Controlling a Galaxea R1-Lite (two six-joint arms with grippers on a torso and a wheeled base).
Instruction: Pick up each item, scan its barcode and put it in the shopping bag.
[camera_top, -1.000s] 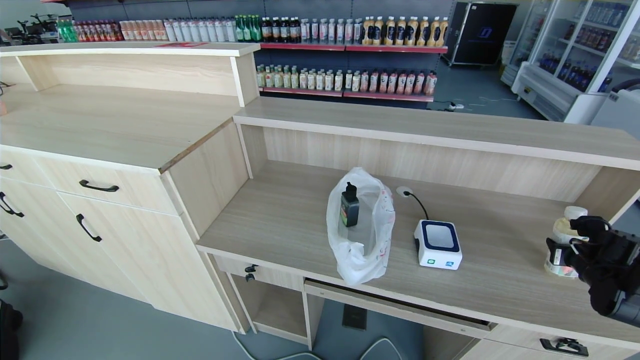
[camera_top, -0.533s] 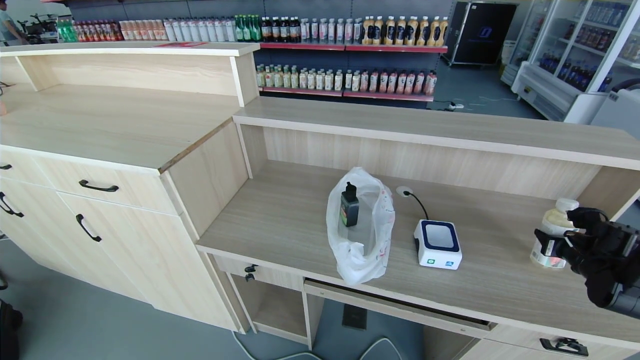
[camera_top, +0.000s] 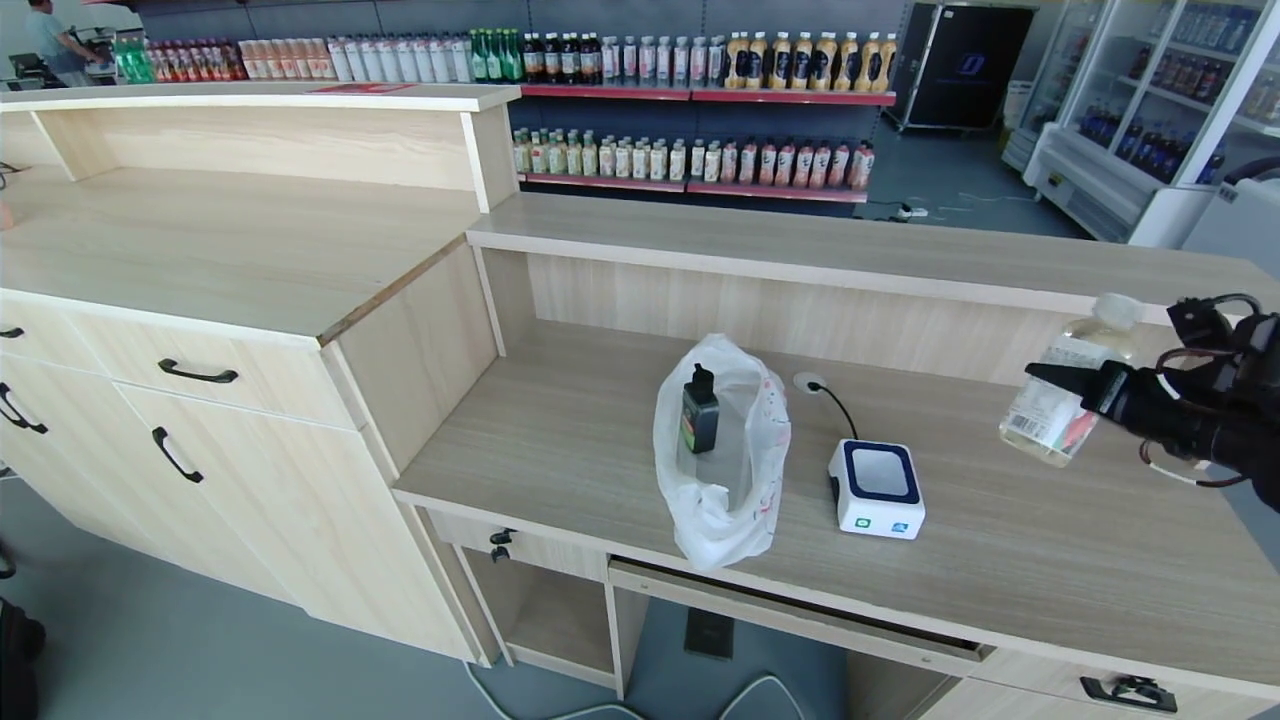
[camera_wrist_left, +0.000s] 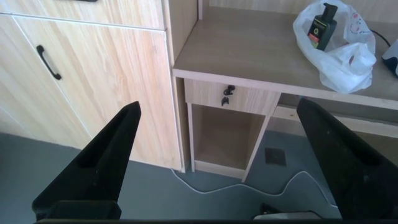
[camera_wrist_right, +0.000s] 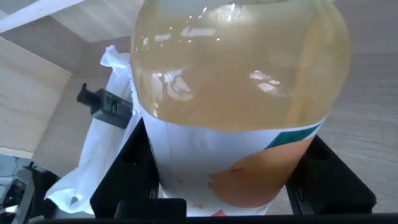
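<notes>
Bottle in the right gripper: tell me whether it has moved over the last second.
Yes. The bottle, shut in the right gripper, has risen off the counter and shifted slightly toward the scanner, which stayed put.

Pale bottle (camera_top: 1060, 400) tilted aloft, dark bottle (camera_top: 699, 410) in bag (camera_top: 742, 505)

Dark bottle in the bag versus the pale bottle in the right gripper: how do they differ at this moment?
The dark bottle stands in the shopping bag; the pale bottle is held in the air by the right gripper. The dark bottle is upright; the pale bottle leans. The dark bottle is black with a black cap; the pale bottle is clear, with yellowish liquid and a white cap. Both carry labels.
</notes>
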